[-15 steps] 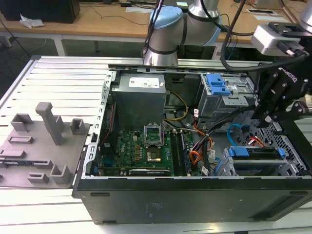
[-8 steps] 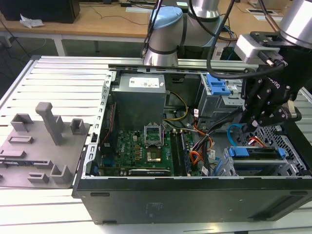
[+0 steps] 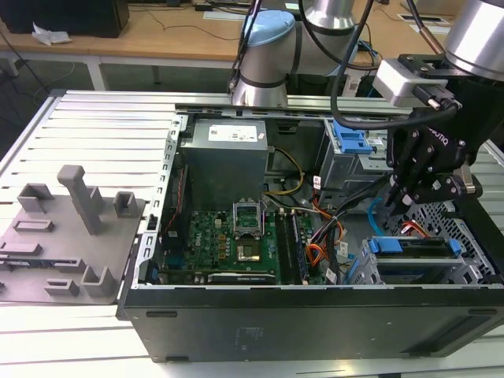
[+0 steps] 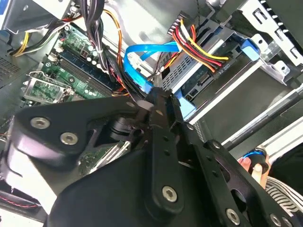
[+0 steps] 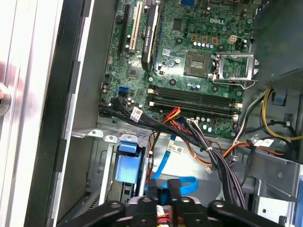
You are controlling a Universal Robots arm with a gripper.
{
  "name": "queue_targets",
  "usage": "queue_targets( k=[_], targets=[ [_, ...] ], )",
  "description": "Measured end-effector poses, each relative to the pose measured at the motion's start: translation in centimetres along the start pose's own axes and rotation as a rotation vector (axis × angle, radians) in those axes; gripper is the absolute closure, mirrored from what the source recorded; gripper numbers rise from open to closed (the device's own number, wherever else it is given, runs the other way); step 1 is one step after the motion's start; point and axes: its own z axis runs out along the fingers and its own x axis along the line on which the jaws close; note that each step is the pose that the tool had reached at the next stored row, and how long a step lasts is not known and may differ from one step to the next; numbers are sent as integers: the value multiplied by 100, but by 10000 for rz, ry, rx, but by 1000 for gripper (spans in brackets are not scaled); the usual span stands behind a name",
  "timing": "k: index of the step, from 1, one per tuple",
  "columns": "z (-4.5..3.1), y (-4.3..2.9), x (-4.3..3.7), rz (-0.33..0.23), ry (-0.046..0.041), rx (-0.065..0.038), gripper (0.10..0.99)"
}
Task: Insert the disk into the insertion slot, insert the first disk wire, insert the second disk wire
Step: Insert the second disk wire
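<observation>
Disk [image 3: 417, 246] lengthwise, seemingly in slot [image 3: 472, 264]

Silver arm tubes [image 3: 331, 12], pale blue joint cap [image 3: 268, 35], black hand [image 3: 398, 193], possibly silver screws

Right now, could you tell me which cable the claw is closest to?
The second disk wire, the flat light-blue one looping just beyond the claw; the orange and black bundles lie nearer the motherboard.

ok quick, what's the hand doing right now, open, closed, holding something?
Hand: low inside the case, above the disk in its slot, fingers part open and empty, close to the second disk wire.
</observation>
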Motion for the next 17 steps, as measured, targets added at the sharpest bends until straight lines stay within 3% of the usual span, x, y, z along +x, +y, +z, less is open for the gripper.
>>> queue_targets(
  k=[1,7,11,13,17],
  targets=[
    [0,0,0,0,0,0,925],
    [0,-4,0,-1,0,0,925],
    [-4,-93,11,-1,-1,-7,925],
    [-4,-93,15,36,-3,-9,925],
    [-2,-93,17,647,-35,-30,925]
  ],
)
